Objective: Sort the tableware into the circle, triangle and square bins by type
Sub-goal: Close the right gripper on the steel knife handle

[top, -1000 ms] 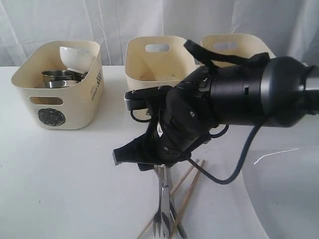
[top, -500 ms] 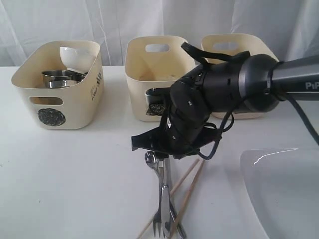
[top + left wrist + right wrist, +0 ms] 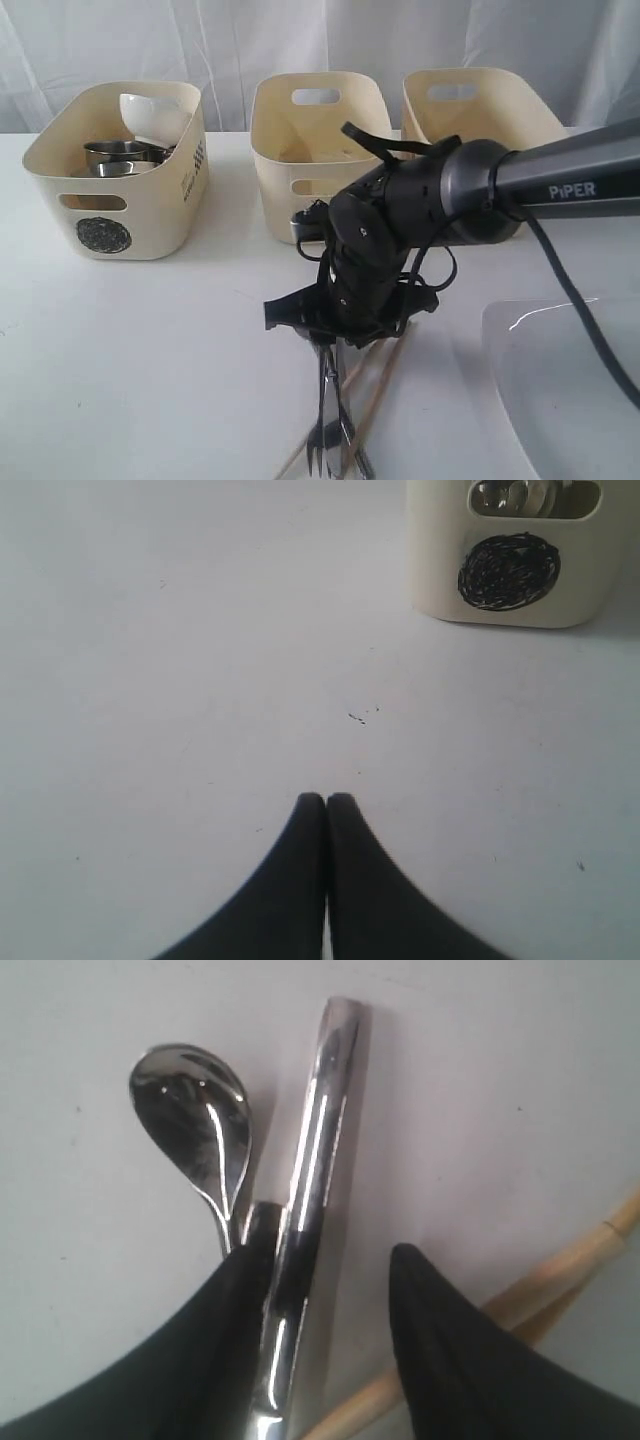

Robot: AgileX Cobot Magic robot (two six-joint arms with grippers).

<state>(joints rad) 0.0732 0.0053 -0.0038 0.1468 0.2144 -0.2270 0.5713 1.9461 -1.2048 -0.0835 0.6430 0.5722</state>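
Note:
My right gripper is open, low over the cutlery pile. A straight steel handle lies between its fingers, close against one finger; whether it is the fork's or the knife's I cannot tell. The steel spoon lies just outside that finger. The wooden chopsticks run past the other finger. In the exterior view the right arm covers the pile's far end, while the fork tines and chopsticks stick out. My left gripper is shut and empty above bare table.
The circle bin at the left holds steel mugs and a small white bowl. Two more bins, middle and right, stand behind the arm. The large clear plate lies at the front right.
The right arm has swung back and lowered onto the cutlery. Its wrist now hides the spoon bowl in the exterior view. The cutlery has not moved.

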